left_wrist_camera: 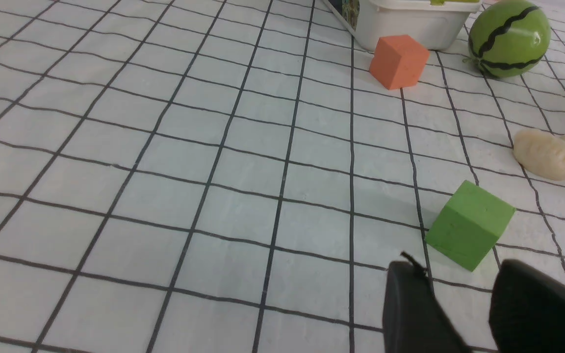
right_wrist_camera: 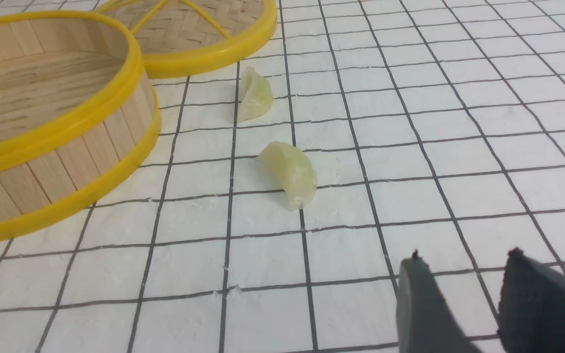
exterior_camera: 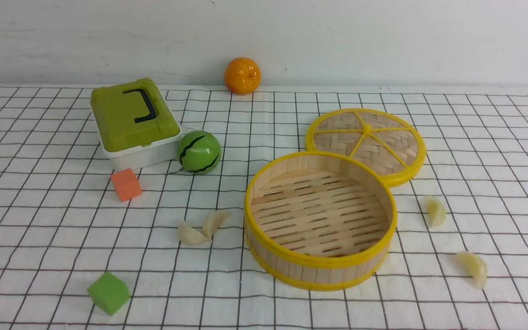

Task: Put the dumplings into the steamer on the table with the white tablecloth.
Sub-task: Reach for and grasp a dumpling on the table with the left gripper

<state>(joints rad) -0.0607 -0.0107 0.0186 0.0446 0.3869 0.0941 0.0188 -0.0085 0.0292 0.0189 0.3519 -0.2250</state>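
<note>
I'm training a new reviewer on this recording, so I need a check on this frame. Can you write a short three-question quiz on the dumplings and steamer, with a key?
1. How many dumplings lie on the tablecloth?
2. True or false: the steamer already holds a dumpling.
3. Which lies directly behind the steamer in the front view: A the woven lid, B the watermelon, C the orange cube?
Key: 1 four; 2 false; 3 A.
</note>
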